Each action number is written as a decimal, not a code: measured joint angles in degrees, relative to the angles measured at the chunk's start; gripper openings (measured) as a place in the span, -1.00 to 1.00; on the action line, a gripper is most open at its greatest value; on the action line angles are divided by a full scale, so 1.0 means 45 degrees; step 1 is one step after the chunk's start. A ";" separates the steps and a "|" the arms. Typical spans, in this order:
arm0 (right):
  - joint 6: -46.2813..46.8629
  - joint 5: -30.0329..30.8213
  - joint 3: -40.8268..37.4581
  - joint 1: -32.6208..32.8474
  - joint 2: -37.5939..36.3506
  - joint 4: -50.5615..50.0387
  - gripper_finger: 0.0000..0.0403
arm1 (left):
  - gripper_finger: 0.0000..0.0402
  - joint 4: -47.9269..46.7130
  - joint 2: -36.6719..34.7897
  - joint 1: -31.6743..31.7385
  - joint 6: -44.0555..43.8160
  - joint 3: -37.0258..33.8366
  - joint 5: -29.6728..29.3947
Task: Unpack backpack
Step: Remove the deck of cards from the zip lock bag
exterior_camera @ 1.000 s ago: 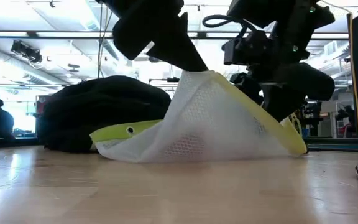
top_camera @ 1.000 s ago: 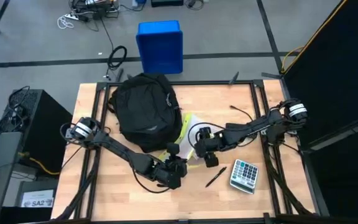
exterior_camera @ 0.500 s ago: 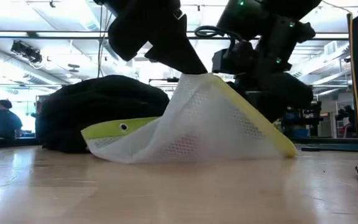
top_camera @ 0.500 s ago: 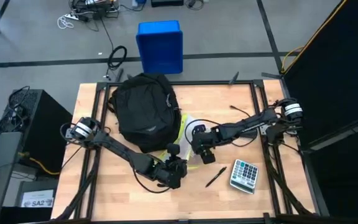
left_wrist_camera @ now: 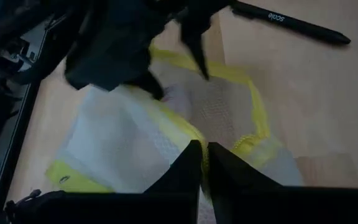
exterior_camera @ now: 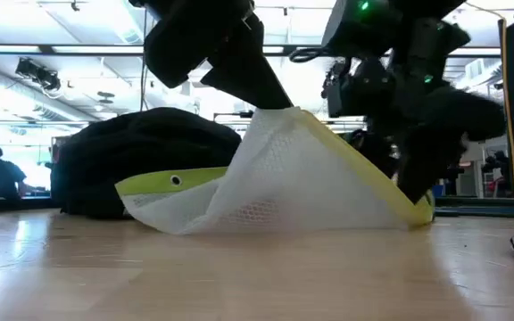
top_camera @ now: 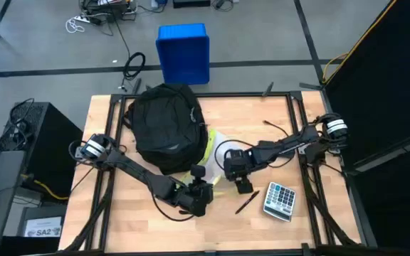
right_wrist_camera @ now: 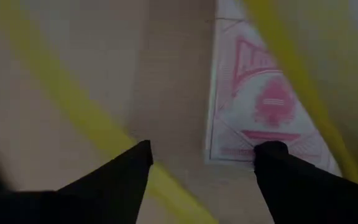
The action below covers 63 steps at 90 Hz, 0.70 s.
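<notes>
Beside backpack (top_camera: pixel 166 124), left hand (left_wrist_camera: pixel 202 163) pinching mesh pouch (exterior_camera: pixel 284 174)

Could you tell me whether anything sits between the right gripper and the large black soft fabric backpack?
Yes. The white mesh pouch with yellow-green trim lies between the right gripper and the black fabric backpack. The left gripper pinches the pouch's edge and holds it up.

**What is on the table**

The wooden table (top_camera: pixel 119 213) holds a black backpack (top_camera: pixel 166 124) near the far edge. Just beside it lies a white and yellow mesh bag (top_camera: pixel 216 146). A calculator (top_camera: pixel 279 200) and a pen (top_camera: pixel 247 203) sit toward the near right corner.
</notes>
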 joint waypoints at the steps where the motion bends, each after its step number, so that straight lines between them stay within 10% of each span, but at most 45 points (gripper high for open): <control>1: 0.0045 -0.0025 0.0002 0.0076 -0.0001 0.0001 0.23 | -1.00 -0.0001 0.0000 0.0000 -0.0001 0.0000 0.0000; 33: 0.0218 0.4367 0.0453 0.2012 -0.0016 -0.0226 0.31 | -1.00 -0.0006 0.0000 0.0005 -0.0010 0.0000 -0.0020; 63: 0.1227 0.2102 0.1025 0.0621 0.0176 -0.0109 0.42 | -1.00 -0.0064 0.0005 0.0010 -0.0020 0.0000 -0.0073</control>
